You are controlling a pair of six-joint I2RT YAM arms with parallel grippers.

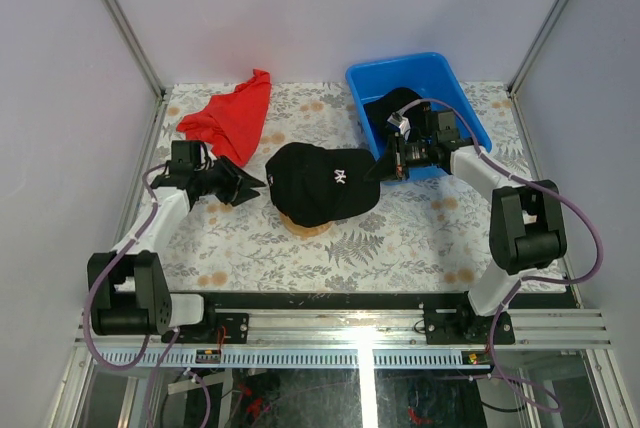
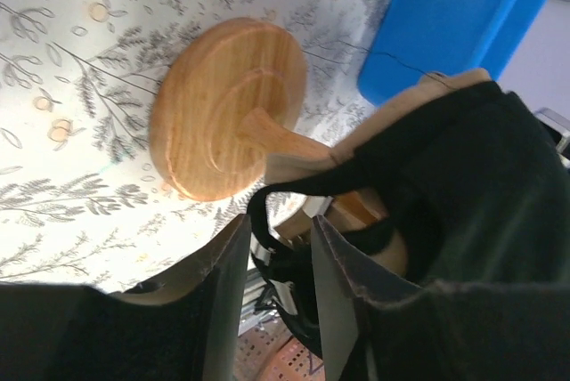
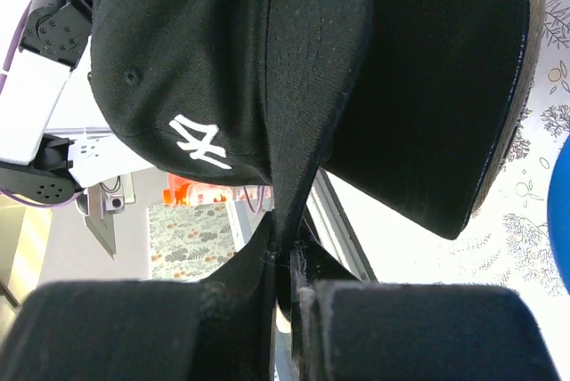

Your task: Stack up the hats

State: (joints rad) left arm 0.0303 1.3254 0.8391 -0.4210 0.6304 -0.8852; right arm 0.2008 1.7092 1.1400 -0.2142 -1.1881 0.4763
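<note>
To seat this cap squarely, the right gripper (image 3: 285, 261) should be holding the front edge until the crown is sitting level over the stand. The left gripper (image 2: 280, 230) should be taking hold of the back of the cap again so the cap is not twisting off centre. The right gripper's fingers are pressing together on a thin fold at the front of the black cap (image 3: 223, 60) with the white logo. The left gripper's fingers are standing apart, and the cap's back strap (image 2: 294, 183) is hanging at the gap between them, not clamped as far as I can tell. The cap is sitting on the wooden stand (image 2: 218, 118) in the middle of the table (image 1: 400, 248), between the two arms. Behind the right gripper a blue bin (image 1: 455, 88) is holding another black cap (image 1: 392, 106), and a red cloth (image 1: 232, 118) is lying at the far left.
</note>
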